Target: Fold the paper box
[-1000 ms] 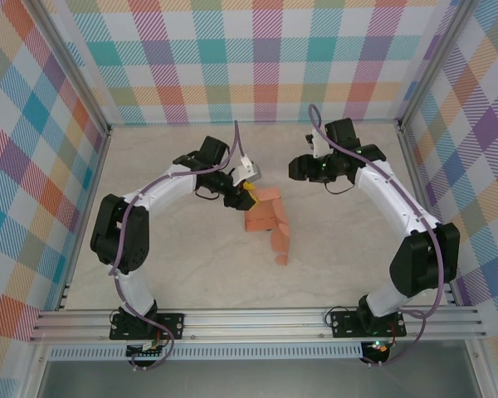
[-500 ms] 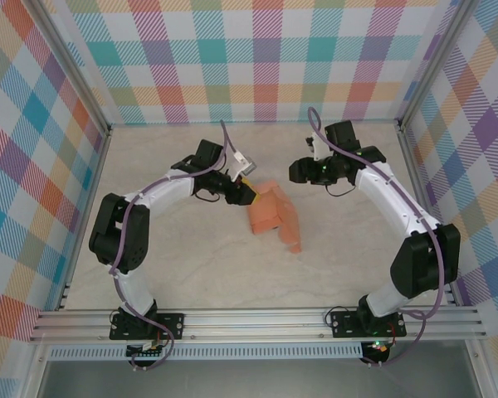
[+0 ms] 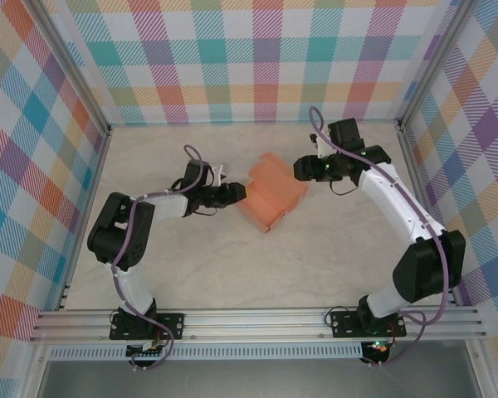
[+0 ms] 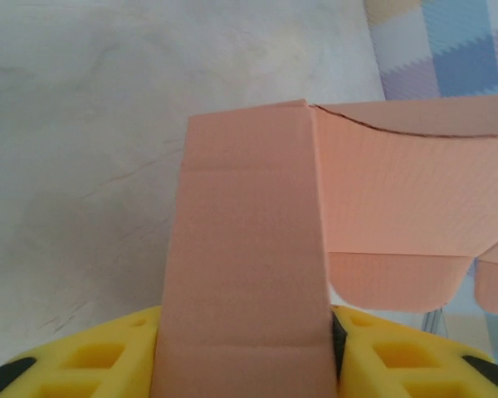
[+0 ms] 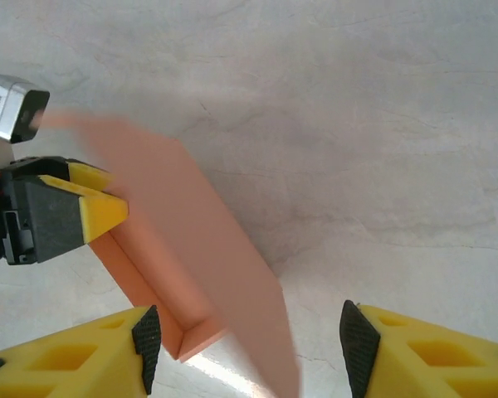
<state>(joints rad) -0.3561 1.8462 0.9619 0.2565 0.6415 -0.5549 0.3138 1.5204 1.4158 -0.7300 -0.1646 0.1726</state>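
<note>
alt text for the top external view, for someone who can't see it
A partly folded salmon-orange paper box is at mid-table: the left gripper meets its left edge and the right gripper hovers by its far right corner. The pale marbled table is enclosed by bright plaid walls.

Pale beige, marble-veined flat table top, matte, bare over most of its area; salmon-orange thin-card paper box, part-folded, near its centre, contact with the surface not resolvable.
</note>
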